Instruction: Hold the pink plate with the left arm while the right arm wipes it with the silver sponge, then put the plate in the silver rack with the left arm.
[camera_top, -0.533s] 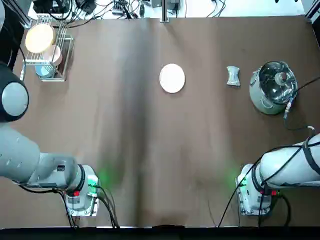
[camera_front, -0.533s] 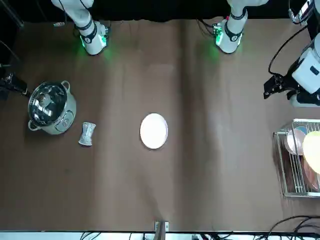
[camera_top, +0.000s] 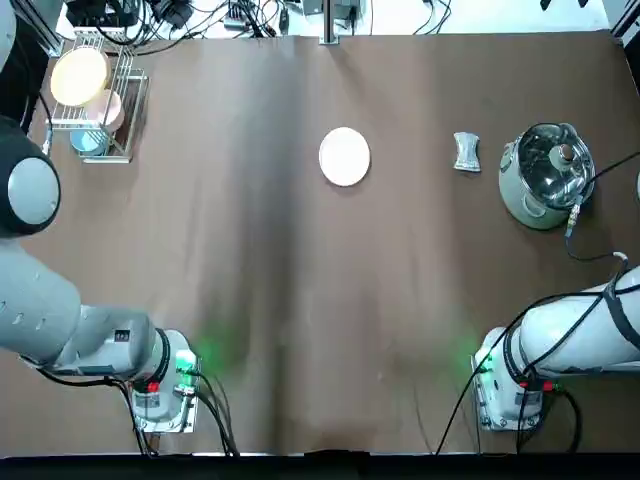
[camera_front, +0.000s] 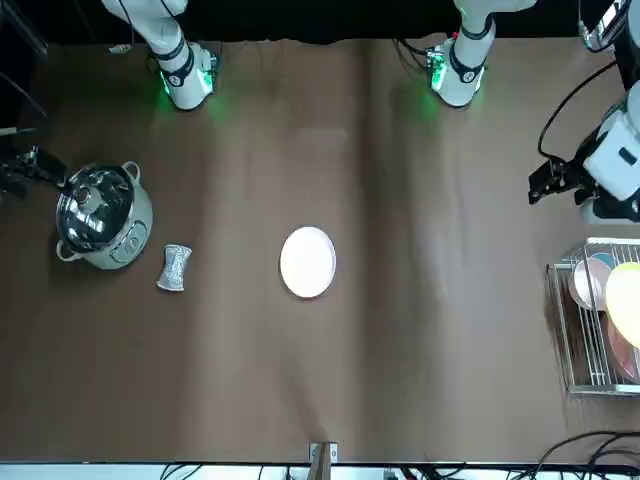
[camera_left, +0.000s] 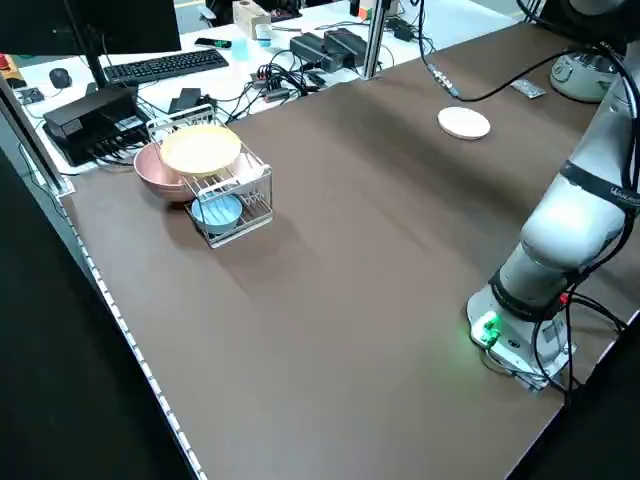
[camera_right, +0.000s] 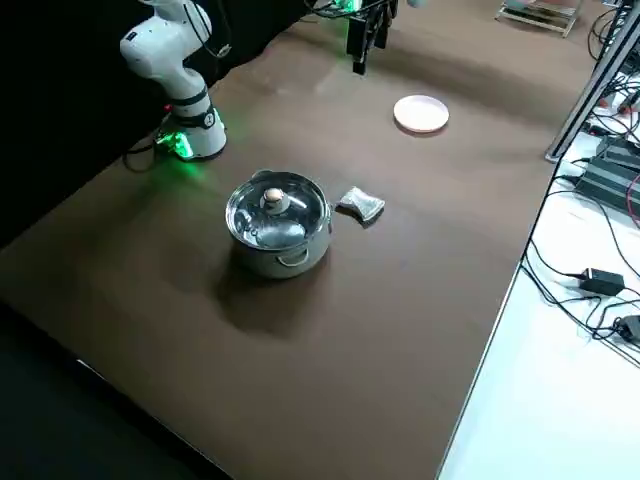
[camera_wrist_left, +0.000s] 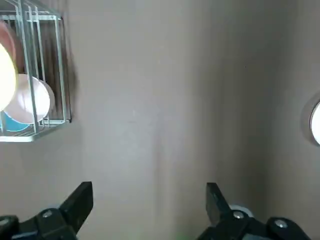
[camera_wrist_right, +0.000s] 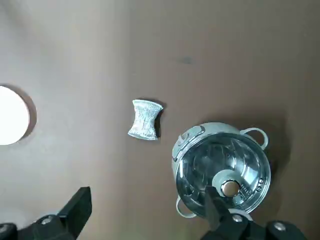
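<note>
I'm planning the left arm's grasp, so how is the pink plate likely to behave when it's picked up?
The pink plate will probably stay stiff, since its round outline looks rigid. It may be slippery, as its surface looks smooth. Lying flat and shallow on the table, it seems unlikely to roll, though it might slide if nudged at the rim.

On the brown table (camera_top: 300, 330) there is 1 steel pot (camera_right: 277, 235) with 2 handles, and its glass lid (camera_right: 277, 211) is on it. 1 yellow-cream plate (camera_left: 201, 150) stands tilted. Near it there is 1 blue dish (camera_left: 217, 213), and 1 pink bowl (camera_left: 160, 173) is beside them. Beyond the table, 1 keyboard (camera_left: 165, 67) and 1 mouse (camera_left: 60, 78) lie on a white desk (camera_left: 240, 60), near 1 dark monitor (camera_left: 90, 25).
</note>
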